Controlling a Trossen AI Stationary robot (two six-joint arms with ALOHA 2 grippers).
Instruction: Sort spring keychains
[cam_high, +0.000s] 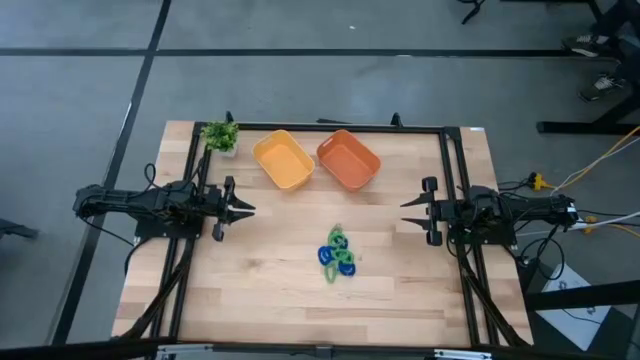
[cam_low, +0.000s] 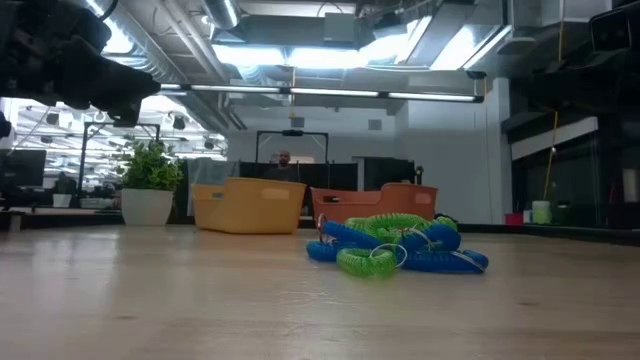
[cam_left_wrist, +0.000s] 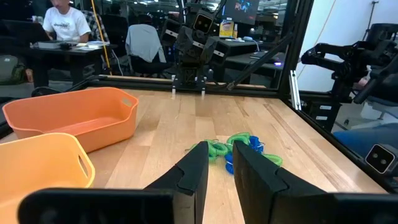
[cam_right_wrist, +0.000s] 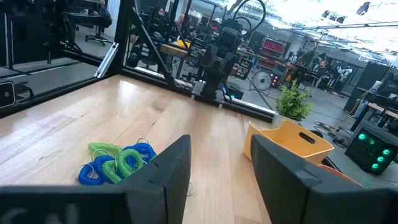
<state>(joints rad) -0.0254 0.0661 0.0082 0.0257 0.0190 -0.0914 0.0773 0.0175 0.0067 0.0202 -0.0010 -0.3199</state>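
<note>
A tangled pile of blue and green spring keychains (cam_high: 337, 255) lies on the wooden table, near its middle toward the near edge; it also shows in the low view (cam_low: 395, 245) and both wrist views (cam_left_wrist: 239, 149) (cam_right_wrist: 118, 163). My left gripper (cam_high: 247, 209) hovers at the table's left side, open, pointing toward the middle. My right gripper (cam_high: 408, 213) hovers at the right side, open, pointing toward the middle. Both are well apart from the pile. In the wrist views the left gripper (cam_left_wrist: 221, 155) and right gripper (cam_right_wrist: 221, 152) show a plain gap.
A yellow tray (cam_high: 284, 160) and an orange tray (cam_high: 348, 158) stand side by side near the far edge. A small potted plant (cam_high: 220, 135) sits at the far left corner. Black frame rails (cam_high: 190, 200) run along the table's sides. A person sits in the room beyond.
</note>
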